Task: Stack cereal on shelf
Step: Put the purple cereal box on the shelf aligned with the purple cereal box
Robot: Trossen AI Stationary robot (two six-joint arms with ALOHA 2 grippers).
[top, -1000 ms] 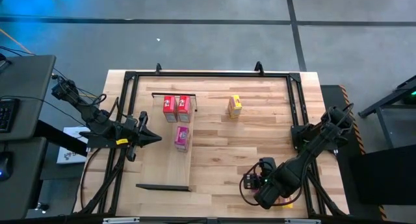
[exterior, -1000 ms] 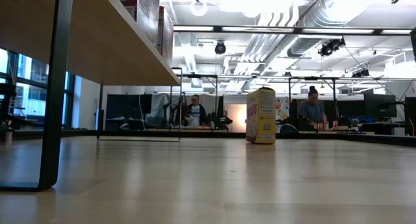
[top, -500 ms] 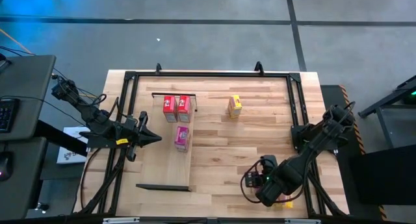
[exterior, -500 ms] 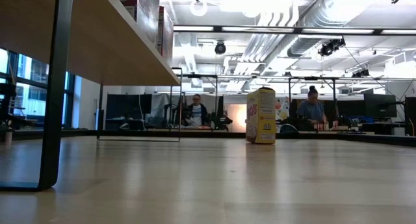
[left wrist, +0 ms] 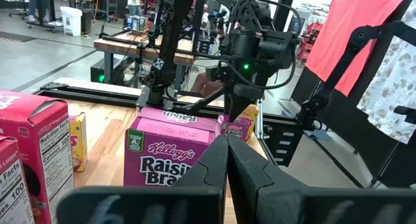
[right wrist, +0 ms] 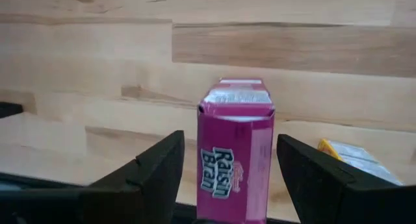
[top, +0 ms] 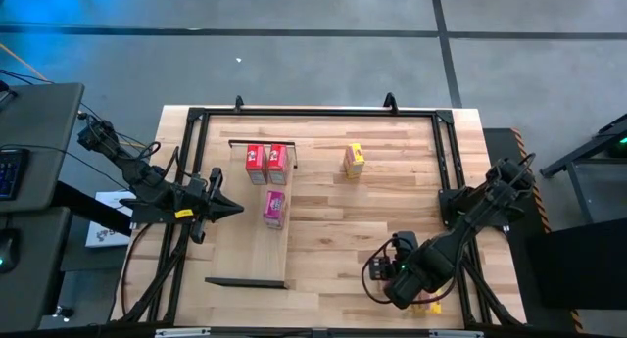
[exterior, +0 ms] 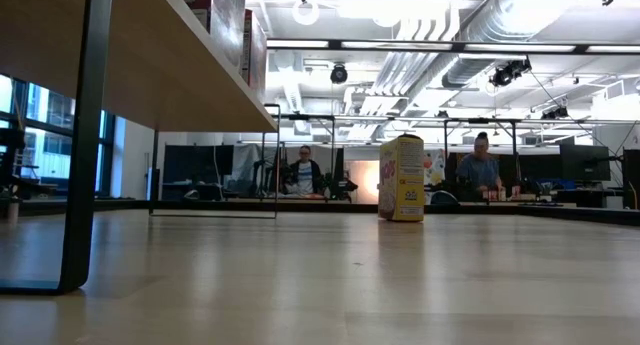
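Right gripper (right wrist: 227,165) jaws spread around upright pink cereal box (right wrist: 234,146), not clamped; yellow box (right wrist: 356,157) nearby. Left gripper (left wrist: 227,160) clenched, empty, beside shelf (top: 277,270).

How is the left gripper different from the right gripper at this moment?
The left gripper is shut and holds nothing; the right gripper is open, with a pink Raisin Bran box standing between its fingers. The left gripper waits beside the shelf; the right gripper is near the table's front edge.
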